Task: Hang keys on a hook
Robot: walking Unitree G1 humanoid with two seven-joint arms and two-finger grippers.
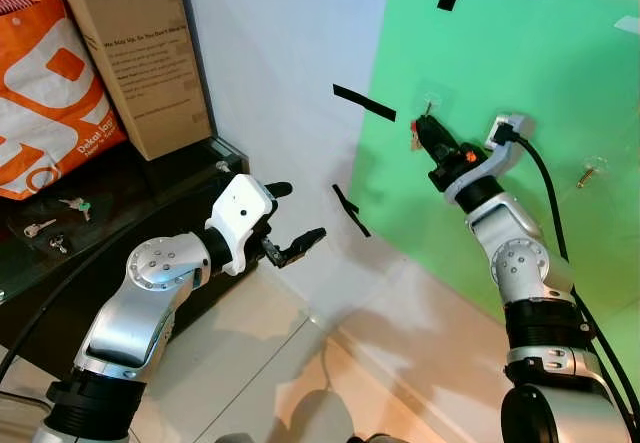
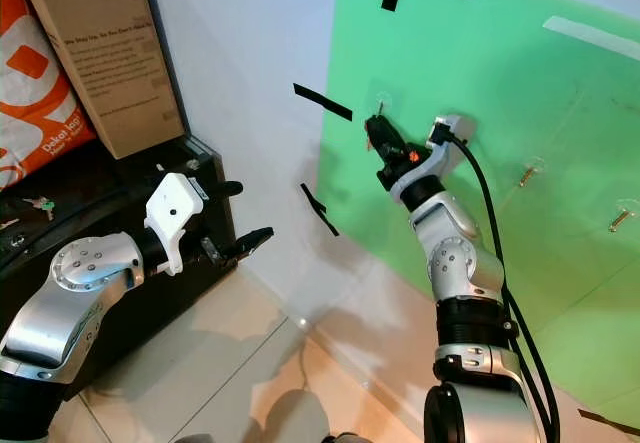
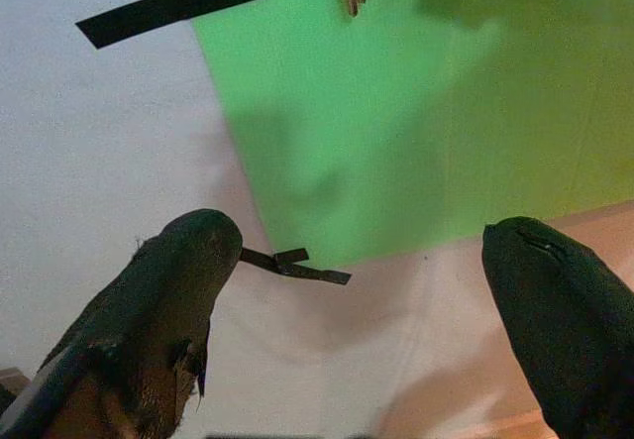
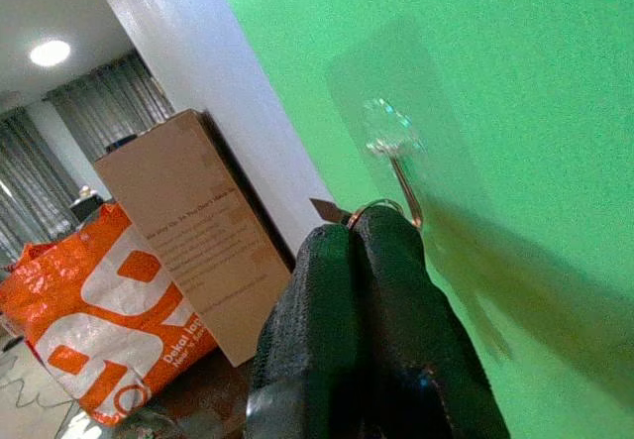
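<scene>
My right gripper [image 1: 427, 131] is raised against the green wall panel [image 1: 480, 53], shut on a key ring [image 4: 374, 208]. The ring touches the copper tip of a clear stick-on hook [image 4: 394, 152], seen on the panel just above the fingertips as hook [image 1: 430, 101]. A reddish key [image 1: 414, 142] dangles below the fingers. My left gripper [image 1: 293, 216] is held out low in front of the white wall, open, with nothing between its fingers [image 3: 178, 290].
Two more hooks [image 2: 527, 174] [image 2: 620, 217] sit further right on the panel. Black tape strips [image 1: 363, 102] mark the wall. A dark low cabinet [image 1: 150, 198] at left holds spare keys [image 1: 75, 206], a cardboard box [image 1: 135, 48] and an orange bag [image 1: 45, 93].
</scene>
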